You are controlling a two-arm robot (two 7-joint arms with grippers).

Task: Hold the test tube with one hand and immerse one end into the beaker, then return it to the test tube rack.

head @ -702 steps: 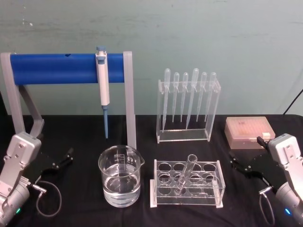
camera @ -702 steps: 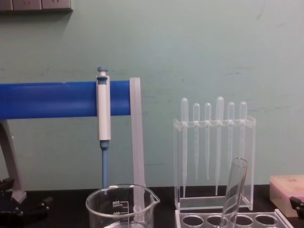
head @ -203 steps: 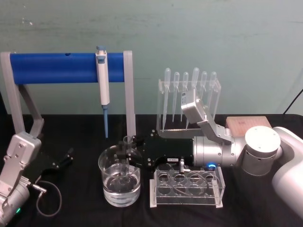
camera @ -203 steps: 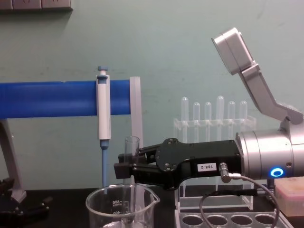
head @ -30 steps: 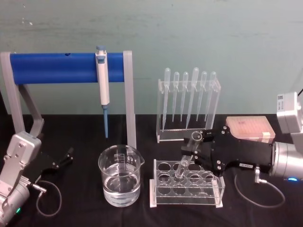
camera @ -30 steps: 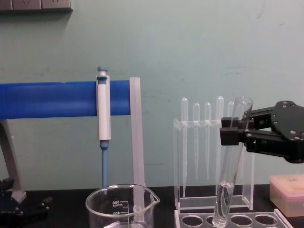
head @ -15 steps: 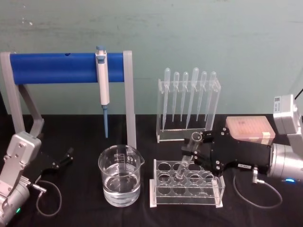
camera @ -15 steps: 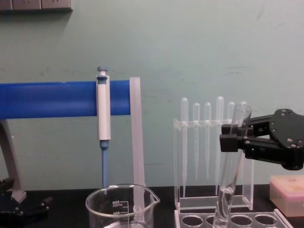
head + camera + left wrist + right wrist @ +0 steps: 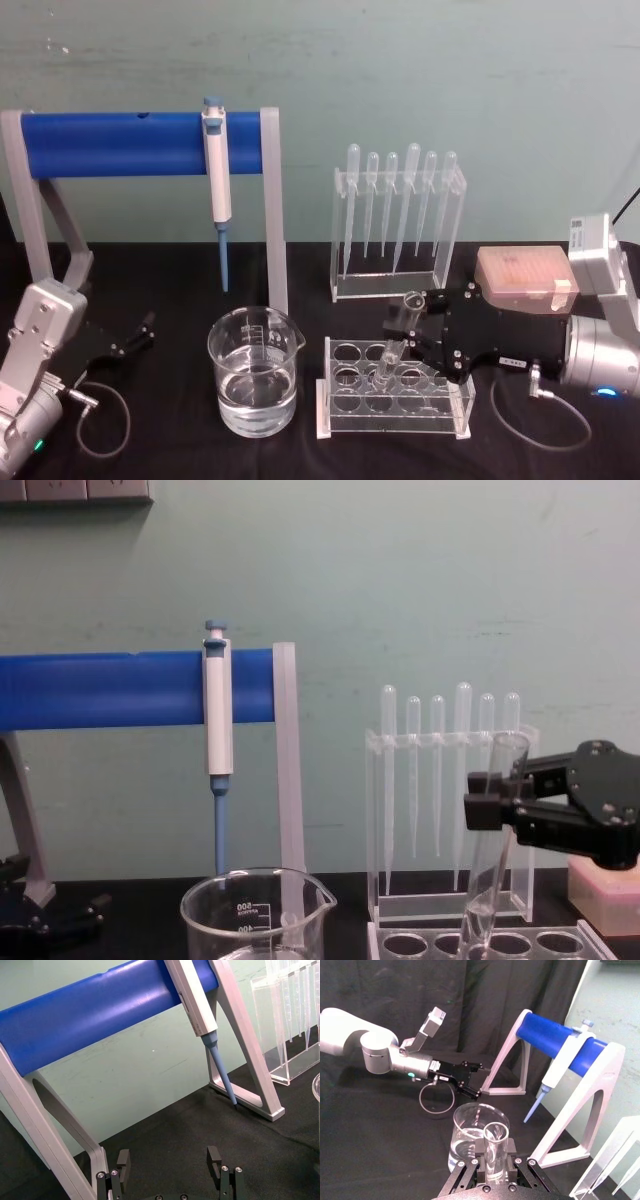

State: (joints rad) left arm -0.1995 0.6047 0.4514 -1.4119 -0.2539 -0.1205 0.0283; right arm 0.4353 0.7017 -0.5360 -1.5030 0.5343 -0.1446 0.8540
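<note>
Gripping the test tube [image 9: 487,865], the right pincer [image 9: 487,805] lowers it into the rack.

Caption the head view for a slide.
Right tool lowers the test tube into the rack, beside the water-filled beaker.

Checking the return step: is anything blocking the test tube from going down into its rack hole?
Nothing visible blocks it. The right gripper holds the test tube, whose lower end already sits in a hole of the rack.
</note>
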